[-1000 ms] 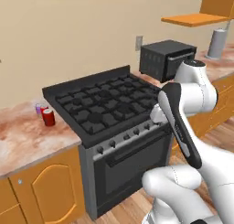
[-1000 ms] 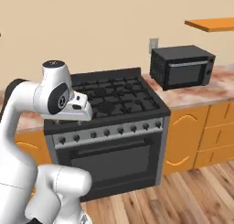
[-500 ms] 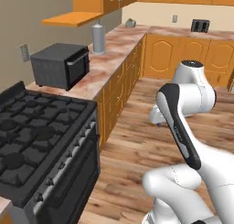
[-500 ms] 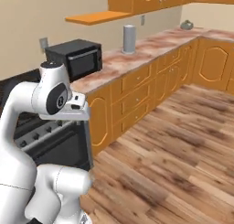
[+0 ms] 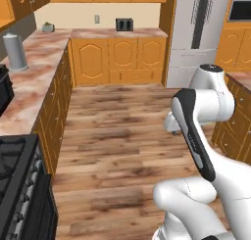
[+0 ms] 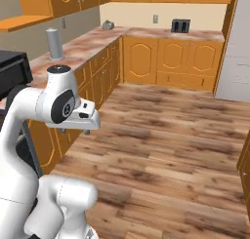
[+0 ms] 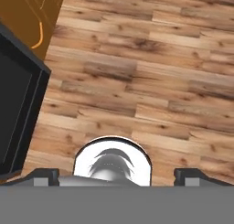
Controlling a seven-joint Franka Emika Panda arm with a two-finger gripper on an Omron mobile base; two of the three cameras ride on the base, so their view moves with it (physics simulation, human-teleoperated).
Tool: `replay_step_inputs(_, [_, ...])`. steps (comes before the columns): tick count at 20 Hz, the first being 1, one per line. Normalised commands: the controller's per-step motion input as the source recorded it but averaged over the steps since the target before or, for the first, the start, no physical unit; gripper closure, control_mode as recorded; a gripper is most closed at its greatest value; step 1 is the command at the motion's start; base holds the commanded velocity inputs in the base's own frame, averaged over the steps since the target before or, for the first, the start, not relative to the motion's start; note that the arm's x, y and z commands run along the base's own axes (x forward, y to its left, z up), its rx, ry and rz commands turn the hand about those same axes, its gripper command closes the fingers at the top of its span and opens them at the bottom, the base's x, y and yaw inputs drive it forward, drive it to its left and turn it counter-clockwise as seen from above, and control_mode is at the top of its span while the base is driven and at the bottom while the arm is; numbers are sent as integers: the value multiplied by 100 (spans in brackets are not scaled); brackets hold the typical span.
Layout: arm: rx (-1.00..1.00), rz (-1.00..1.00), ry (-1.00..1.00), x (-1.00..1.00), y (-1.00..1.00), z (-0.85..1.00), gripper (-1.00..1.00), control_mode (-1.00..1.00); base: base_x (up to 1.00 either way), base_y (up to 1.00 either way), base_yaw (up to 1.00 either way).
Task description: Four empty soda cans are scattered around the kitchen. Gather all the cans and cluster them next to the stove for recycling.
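The white arm (image 5: pixel 196 131) is folded, its elbow raised high, and the hand points down. The gripper (image 7: pixel 116 175) holds nothing; its two fingertips (image 7: pixel 45 175) stand wide apart.

Black-grated stove (image 5: pixel 14 185) at the kitchen's left counter run.
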Motion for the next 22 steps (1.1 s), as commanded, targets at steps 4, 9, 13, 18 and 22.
replay_step_inputs(4, [0, 0, 0, 0, 0, 0, -100, 100, 100, 21, -11])
replay_step_inputs(9, [0, 0, 0, 0, 0, 0, -100, 100, 100, 5, -10])
replay_step_inputs(13, [0, 0, 0, 0, 0, 0, -100, 100, 100, 0, -1])
replay_step_inputs(18, [0, 0, 0, 0, 0, 0, -100, 100, 100, 0, 0])
replay_step_inputs(22, [0, 0, 0, 0, 0, 0, -100, 100, 100, 0, 0])
